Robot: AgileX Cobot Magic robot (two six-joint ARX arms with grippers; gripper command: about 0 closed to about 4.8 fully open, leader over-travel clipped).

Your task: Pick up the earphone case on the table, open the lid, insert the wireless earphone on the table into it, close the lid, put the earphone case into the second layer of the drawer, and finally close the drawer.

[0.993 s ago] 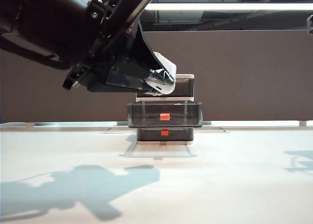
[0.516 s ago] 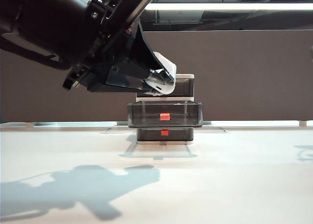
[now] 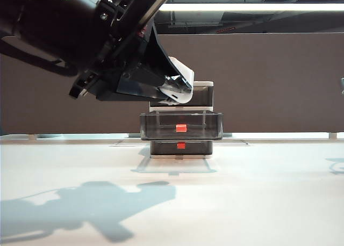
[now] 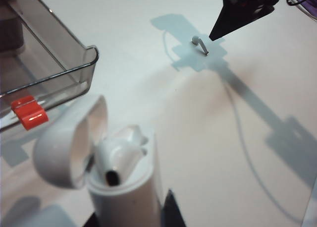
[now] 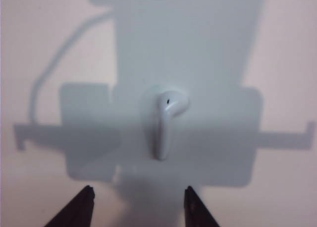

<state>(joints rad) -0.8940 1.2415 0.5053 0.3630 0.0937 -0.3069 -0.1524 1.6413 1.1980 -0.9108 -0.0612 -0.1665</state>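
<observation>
Holding earphone case (image 4: pixel 126 192) upright, left gripper (image 3: pixel 174 87) hangs above pulled-out second layer of the drawer (image 3: pixel 181 125), fingers clamped on case body. Lid (image 4: pixel 69 140) swung open; one earbud already seated inside. Drawer (image 3: pixel 181 120) at bench (image 3: pixel 242 203) centre, red tab (image 4: pixel 29 113) near case. Right gripper (image 5: pixel 138 207) low over loose wireless earphone (image 5: pixel 163 120) lying on bench, fingers spread apart, not touching it. Nothing between fingers and earphone; only arm shadows there.
</observation>
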